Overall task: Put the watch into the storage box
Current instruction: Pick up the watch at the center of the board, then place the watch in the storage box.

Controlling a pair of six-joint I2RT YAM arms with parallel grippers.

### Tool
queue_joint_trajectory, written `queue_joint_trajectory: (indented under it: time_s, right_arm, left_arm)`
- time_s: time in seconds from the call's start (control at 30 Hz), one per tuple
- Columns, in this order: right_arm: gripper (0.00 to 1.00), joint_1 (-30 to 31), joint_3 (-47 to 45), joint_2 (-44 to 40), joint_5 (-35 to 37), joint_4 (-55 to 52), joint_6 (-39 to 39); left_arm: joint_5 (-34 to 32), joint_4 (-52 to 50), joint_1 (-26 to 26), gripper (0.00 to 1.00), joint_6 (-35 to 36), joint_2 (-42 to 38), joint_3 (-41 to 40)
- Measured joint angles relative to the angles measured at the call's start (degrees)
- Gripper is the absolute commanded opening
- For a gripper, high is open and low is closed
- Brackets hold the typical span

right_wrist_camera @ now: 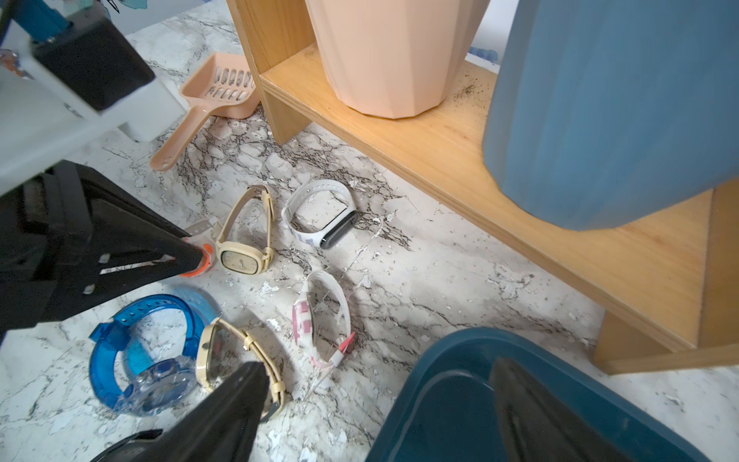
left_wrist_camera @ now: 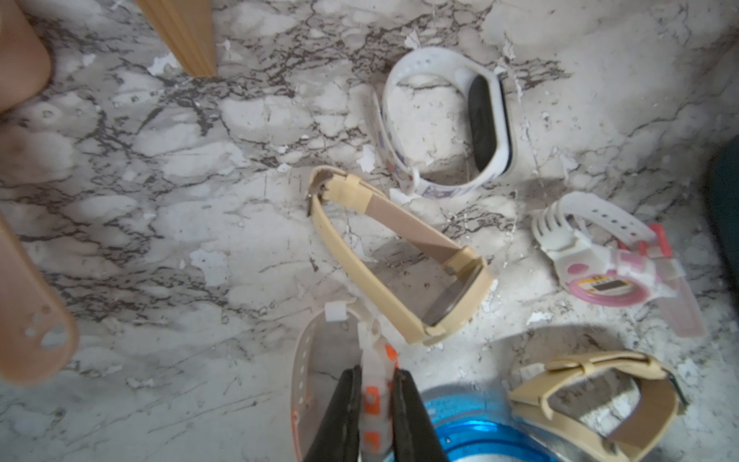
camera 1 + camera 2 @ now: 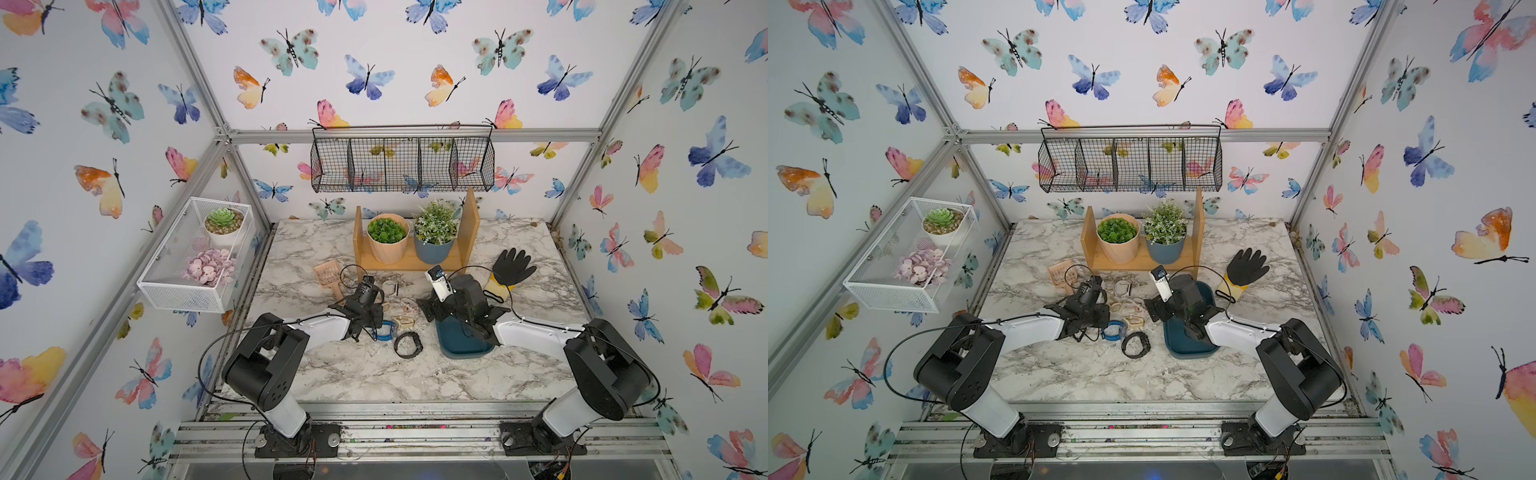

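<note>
Left fingers (image 2: 350, 404): pinching the strap of the orange-and-white watch (image 2: 372, 356), left of centre on the surface (image 2: 160, 200).
Right fingers (image 1: 240, 400): spread wide apart.
Storage box (image 3: 461, 353): beneath right fingers, right of centre.

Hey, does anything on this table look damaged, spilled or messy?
Yes. The marble tabletop is chipped and peeling, with white flakes strewn across it. Dark specks, like spilled soil, dot the wooden shelf beside the blue pot.

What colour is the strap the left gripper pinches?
Whitish strap with orange squares; left wrist view.
</note>
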Motion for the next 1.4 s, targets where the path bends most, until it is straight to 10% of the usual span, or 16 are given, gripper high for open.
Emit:
queue_joint_trajectory:
  time_s: [0.67,1.4]
  right_arm:
    - [0.94,-3.2,-0.2,-9.4,1.8,-1.6,2.7]
    - [0.94,-17.7,-1.6,-15.9,2.0,-10.9,14.3]
  left_arm:
    - [6.9,3.3,-7.7,0.19,4.7,-8.5,8.6]
    - [15.1,7.2,-18.0,0.2,6.8,14.8,29.1]
